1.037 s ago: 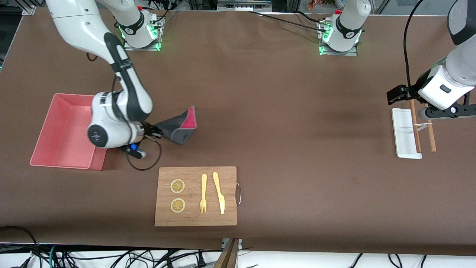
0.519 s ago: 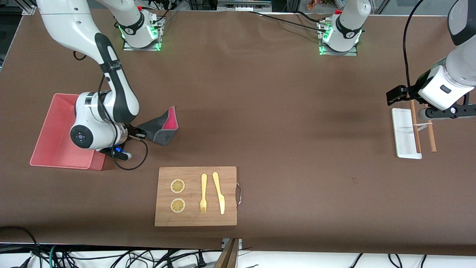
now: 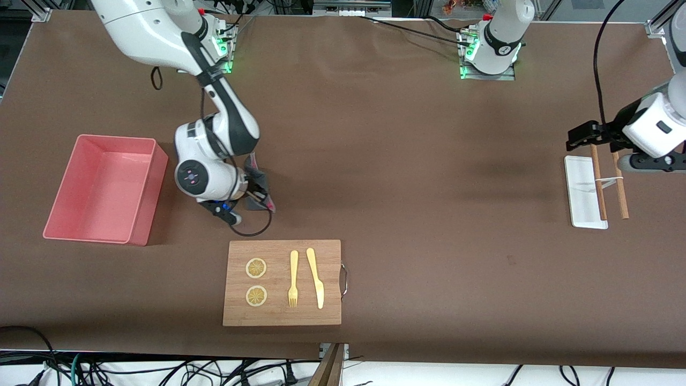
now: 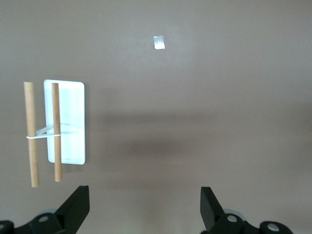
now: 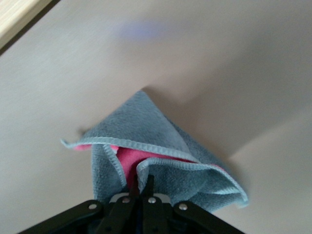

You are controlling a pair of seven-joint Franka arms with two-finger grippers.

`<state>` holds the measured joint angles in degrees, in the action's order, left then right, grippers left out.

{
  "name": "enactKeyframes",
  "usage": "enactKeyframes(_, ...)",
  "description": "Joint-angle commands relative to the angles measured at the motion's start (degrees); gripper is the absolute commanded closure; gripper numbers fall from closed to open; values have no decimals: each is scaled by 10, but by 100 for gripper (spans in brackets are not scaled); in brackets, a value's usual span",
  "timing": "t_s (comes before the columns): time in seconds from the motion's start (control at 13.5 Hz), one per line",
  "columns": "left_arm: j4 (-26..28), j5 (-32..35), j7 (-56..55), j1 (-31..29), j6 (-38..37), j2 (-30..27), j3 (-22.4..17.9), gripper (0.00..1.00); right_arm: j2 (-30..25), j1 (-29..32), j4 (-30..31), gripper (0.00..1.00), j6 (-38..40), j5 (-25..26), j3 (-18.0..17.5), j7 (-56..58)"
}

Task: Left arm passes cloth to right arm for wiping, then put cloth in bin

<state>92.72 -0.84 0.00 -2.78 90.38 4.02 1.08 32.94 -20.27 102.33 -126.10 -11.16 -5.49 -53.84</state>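
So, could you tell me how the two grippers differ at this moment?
The right gripper has its fingers shut on the cloth; the left gripper has its fingers spread open and holds nothing. The right gripper is low over the table between the bin and the wooden board; the left gripper waits above the white tray and the wooden sticks. Both have black fingers.

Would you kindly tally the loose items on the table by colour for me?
Pink: 1, the bin
Grey and red: 1, the cloth
White: 1, the tray
Wood brown: 3, the board and two sticks
Yellow: 4, two lemon slices, fork, knife
Total: 10
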Motion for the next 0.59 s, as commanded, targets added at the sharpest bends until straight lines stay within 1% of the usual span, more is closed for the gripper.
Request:
enactKeyframes(0.0, -25, -12, 23, -42, -2, -2, 4, 0, 15, 3, -16, 100, -46, 4, -49, -96)
enactKeyframes(0.22, -33, -7, 17, -40, -3, 0, 6, 0, 30, -3, -36, 100, -91, 4, -106, -182)
enactKeyframes(0.3, -33, -5, 16, -40, -2, 3, 6, 0, 34, -6, -42, 100, -93, 4, -117, -198)
enactKeyframes(0.52, -44, -4, 19, -40, 7, 10, 6, 0, 32, -6, -46, 100, -91, 11, -121, -189)
